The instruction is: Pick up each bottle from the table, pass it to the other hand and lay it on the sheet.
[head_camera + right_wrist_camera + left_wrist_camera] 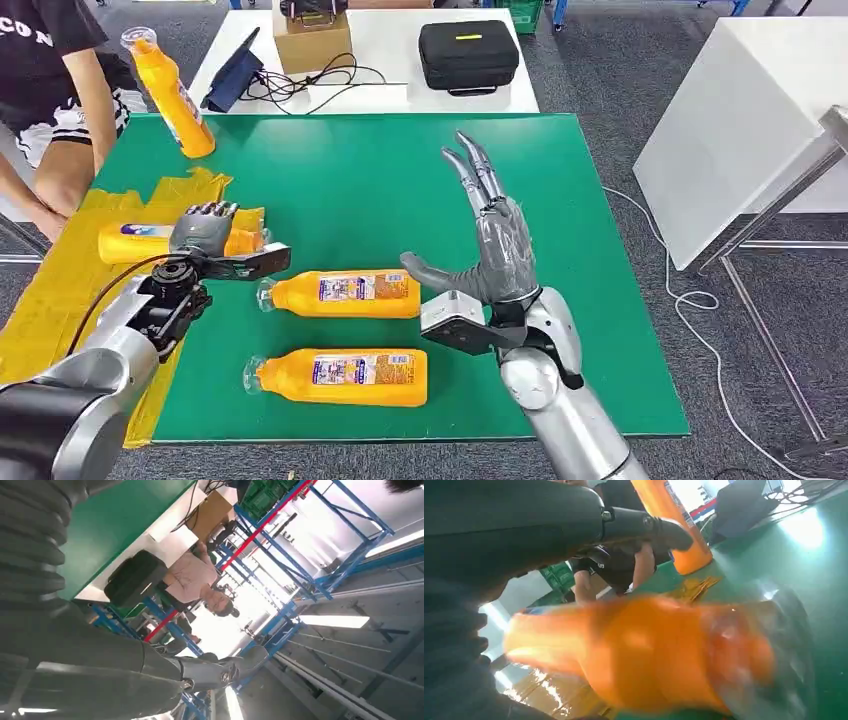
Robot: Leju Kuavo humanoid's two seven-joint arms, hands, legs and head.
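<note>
Four orange bottles are showing: one [172, 90] standing upright at the far left, one [140, 242] lying on the yellow sheet [60, 300], and two [345, 294] [340, 377] lying near the front. One black case [468, 55] and one cardboard box [312, 40] are sitting beyond.

Grey carpet floor [640, 60]; white desk [390, 50] behind w/ black case [468, 55], cardboard box [313, 40]; blue racking [320, 575].

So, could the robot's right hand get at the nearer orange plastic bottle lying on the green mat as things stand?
Probably yes: the right hand is open and raised beside the middle bottle, and the nearer orange bottle lies unobstructed on the green mat.
</note>
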